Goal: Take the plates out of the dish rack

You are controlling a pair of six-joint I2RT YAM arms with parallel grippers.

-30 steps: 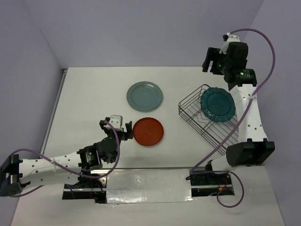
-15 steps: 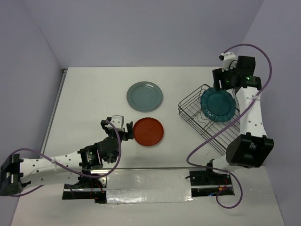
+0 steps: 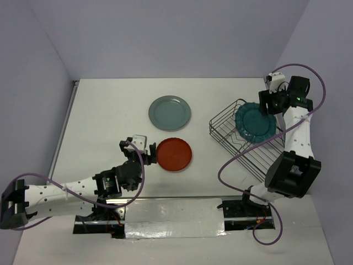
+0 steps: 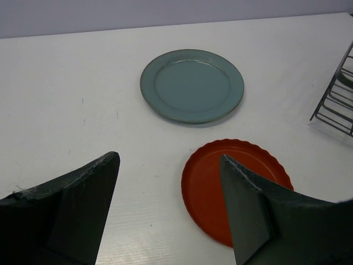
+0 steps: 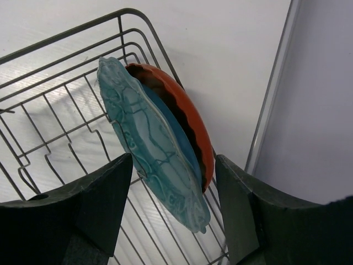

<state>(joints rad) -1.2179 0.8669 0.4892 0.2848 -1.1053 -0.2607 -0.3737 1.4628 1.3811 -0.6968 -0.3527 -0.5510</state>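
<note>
The dish rack point(image 3: 237, 148) stands at the right of the table. A dark teal plate point(image 3: 255, 122) stands on edge in it, with a red-orange plate point(image 5: 194, 124) close behind it. My right gripper point(image 3: 269, 102) hangs open over their top edge; in the right wrist view its fingers point(image 5: 105, 193) stand either side of the standing plates point(image 5: 146, 135), close on both sides. A pale grey-green plate point(image 3: 170, 112) and a red-orange plate point(image 3: 174, 154) lie flat on the table. My left gripper point(image 3: 141, 149) is open and empty, just left of that red plate point(image 4: 212, 182).
The rack's wire rim point(image 5: 129, 9) and upright dividers surround the standing plates. The table's right edge strip point(image 5: 276, 83) and the purple wall run close behind the rack. The rack's corner point(image 4: 336, 99) shows at the right of the left wrist view.
My right arm has swung from high behind the rack down onto the standing plates, and its jaws have narrowed a little. The left arm has barely shifted.
</note>
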